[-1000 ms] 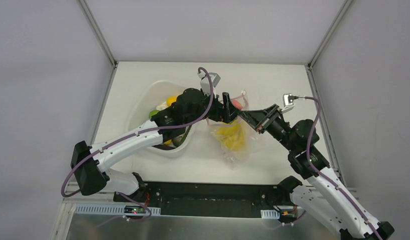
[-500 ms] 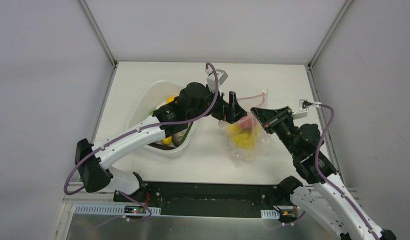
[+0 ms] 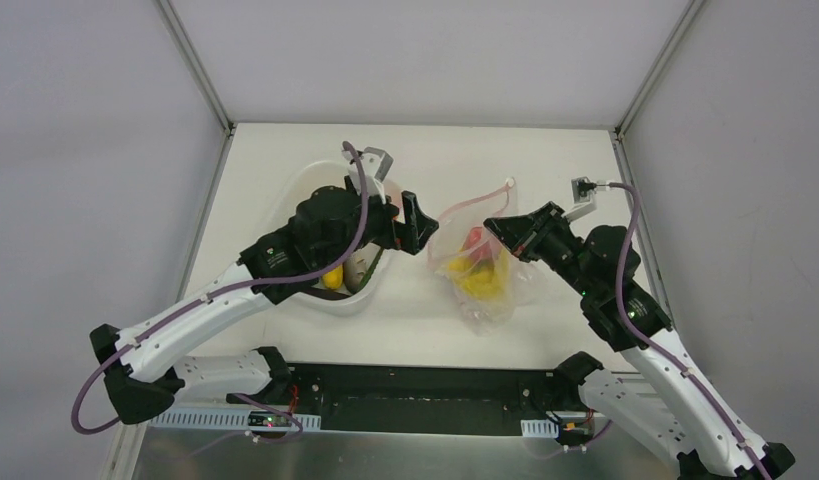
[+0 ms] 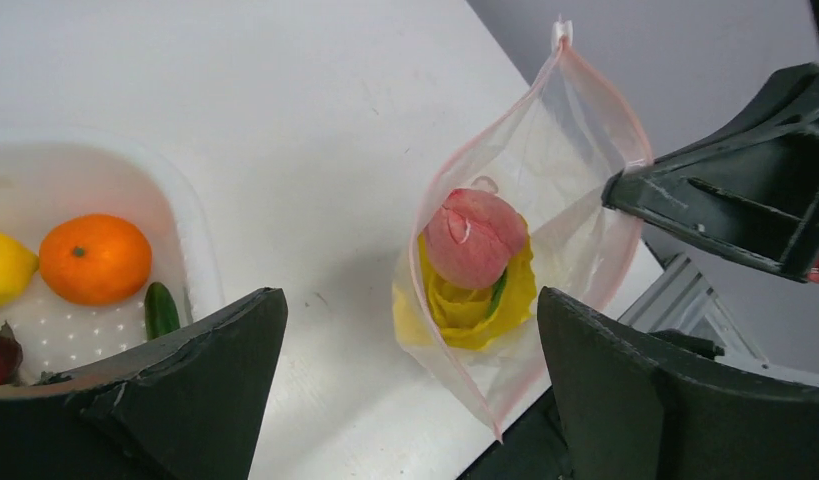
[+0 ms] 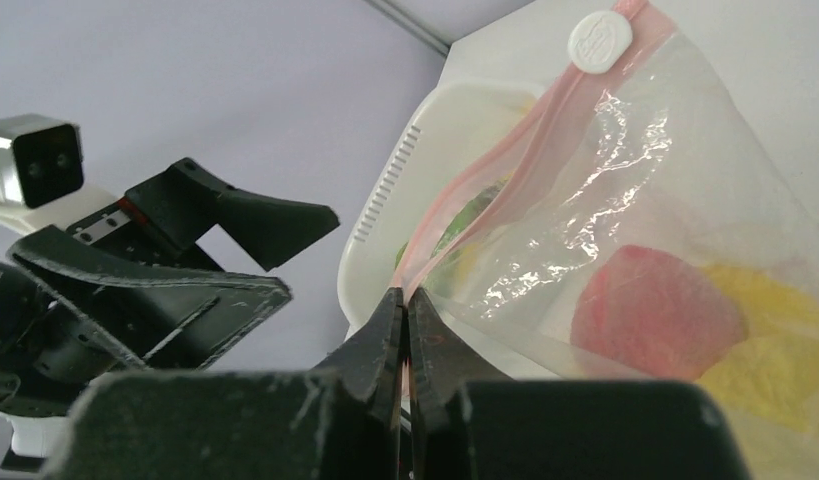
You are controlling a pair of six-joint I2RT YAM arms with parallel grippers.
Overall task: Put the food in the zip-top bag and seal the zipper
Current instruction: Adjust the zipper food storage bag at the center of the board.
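Zip-top bag (image 4: 560,185) is standing open on the tabletop (image 4: 285,100), right fingers (image 5: 383,335) clamping its unsealed zipper (image 5: 495,150), pink and yellow food (image 4: 472,238) inside; left fingers (image 4: 185,400) are hovering apart, more waiting in the tub (image 4: 200,240).

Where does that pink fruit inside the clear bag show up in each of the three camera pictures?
Top external: pink fruit right of centre, inside the bag, above yellow food.
Left wrist: centre, resting on the yellow food.
Right wrist: lower right, blurred behind plastic.
Shared landmark: the bag's white slider.
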